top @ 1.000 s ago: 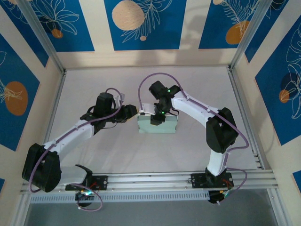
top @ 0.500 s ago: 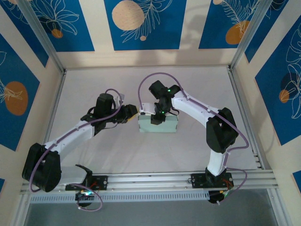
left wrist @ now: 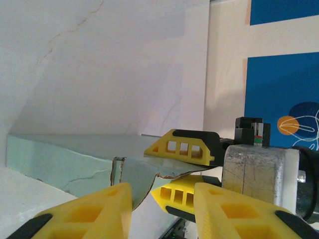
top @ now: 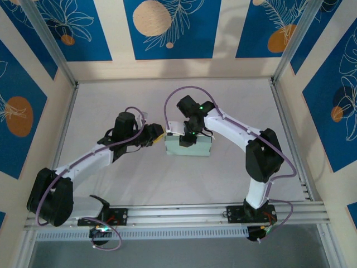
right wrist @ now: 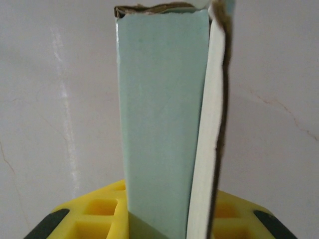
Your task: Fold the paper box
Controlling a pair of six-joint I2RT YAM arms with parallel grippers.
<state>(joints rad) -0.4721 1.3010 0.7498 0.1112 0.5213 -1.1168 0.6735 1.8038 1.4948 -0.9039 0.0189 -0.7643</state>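
Observation:
The paper box (top: 196, 147) is a pale green card box on the white table, near the middle. My right gripper (top: 187, 138) reaches down onto its left part, shut on a card panel. In the left wrist view the right gripper (left wrist: 151, 173) clamps the panel from above and below, next to a torn-edged flap (left wrist: 130, 174). In the right wrist view the box (right wrist: 159, 99) stands up out of the right gripper (right wrist: 169, 225). My left gripper (top: 158, 134) is at the box's left end. Seen from its own wrist, the left gripper (left wrist: 163, 211) is open, with the flap's corner beside its left finger.
The table (top: 139, 178) is bounded by a metal rail (top: 178, 212) at the near edge and slanted posts (top: 53, 53) at the back corners. Blue patterned walls (top: 167, 28) enclose the back and sides. Purple cables loop over both arms.
My left gripper has stayed almost still at the box's left end, and its jaws have narrowed a little. The box and right gripper have hardly moved.

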